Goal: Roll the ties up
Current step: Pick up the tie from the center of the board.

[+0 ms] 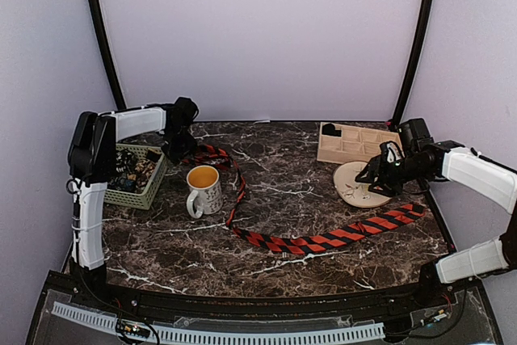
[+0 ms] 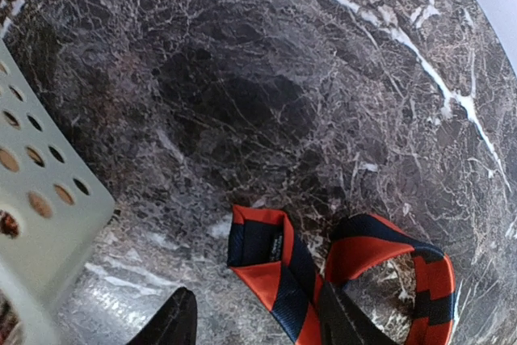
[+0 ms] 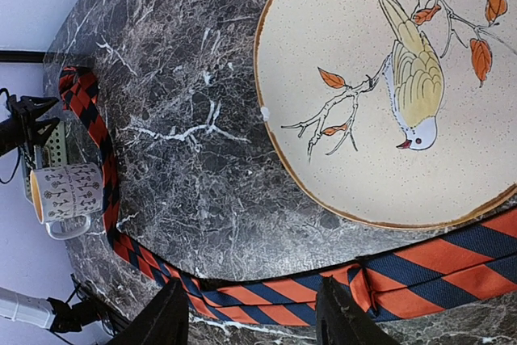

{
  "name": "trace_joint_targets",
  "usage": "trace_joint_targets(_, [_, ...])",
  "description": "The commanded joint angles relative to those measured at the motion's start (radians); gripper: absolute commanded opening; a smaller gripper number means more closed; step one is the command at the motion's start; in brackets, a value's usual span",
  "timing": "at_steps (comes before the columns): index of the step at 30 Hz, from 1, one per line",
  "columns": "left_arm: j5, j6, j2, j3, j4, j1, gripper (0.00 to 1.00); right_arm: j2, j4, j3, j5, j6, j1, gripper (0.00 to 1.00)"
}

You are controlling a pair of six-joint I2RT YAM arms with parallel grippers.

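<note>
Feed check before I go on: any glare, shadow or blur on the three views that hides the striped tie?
Top external: even, soft light, and the striped tie is plain to see along its length. Left wrist: a dark shadow patch on the table beyond the tie's end, which stays sharp; the basket corner is blurred. Right wrist: crisp on the plate and the tie, no glare.

A dark marble table (image 2: pixel 266 70) with white veins fills most of the view. At 8 o'clock, the corner of a pale green basket (image 2: pixel 48 232) cuts in, with round holes in its wall. At 5 o'clock lies the red-and-dark striped tie (image 2: pixel 275 268). Its end is folded over, and the strip beyond it curls into a loop on the table. The jaws stand apart at 6 o'clock with the tie's end between them. The fingertip (image 2: pixel 347 325) nearer 5 o'clock overlaps the fabric.
</note>
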Motion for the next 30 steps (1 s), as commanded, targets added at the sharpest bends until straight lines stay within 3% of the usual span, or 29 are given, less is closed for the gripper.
trace_joint_targets(1, [-0.003, -0.07, 0.045, 0.064, -0.085, 0.004, 0.57, -0.004, 0.016, -0.004, 0.005, 0.01, 0.006, 0.53])
trace_joint_targets(7, [-0.016, -0.059, 0.118, 0.129, -0.078, 0.006, 0.61, -0.006, 0.006, 0.001, 0.008, 0.012, 0.006, 0.53])
trace_joint_targets(10, [-0.006, -0.066, 0.156, 0.169, -0.118, 0.012, 0.55, -0.009, -0.003, 0.005, 0.016, 0.013, 0.006, 0.53])
trace_joint_targets(12, [0.006, -0.074, 0.171, 0.17, -0.138, 0.017, 0.43, -0.012, -0.008, 0.006, 0.017, 0.013, 0.006, 0.52])
trace_joint_targets(15, [0.01, -0.072, 0.168, 0.173, -0.16, 0.018, 0.07, -0.012, -0.009, 0.008, 0.017, 0.011, 0.006, 0.52])
trace_joint_targets(16, [0.008, -0.067, 0.162, 0.183, -0.168, 0.017, 0.0, -0.013, -0.009, 0.007, 0.016, 0.01, 0.006, 0.52])
trace_joint_targets(22, [-0.106, 0.066, 0.025, 0.32, -0.141, 0.007, 0.0, -0.026, 0.013, 0.009, 0.001, 0.008, 0.005, 0.51])
trace_joint_targets(27, [-0.233, 0.332, -0.066, 0.53, -0.109, 0.002, 0.0, -0.044, 0.032, 0.001, -0.016, 0.008, 0.006, 0.51])
trace_joint_targets(30, [-0.194, 0.515, -0.147, 0.543, 0.013, 0.0, 0.0, -0.064, 0.045, -0.01, -0.03, 0.011, 0.006, 0.5])
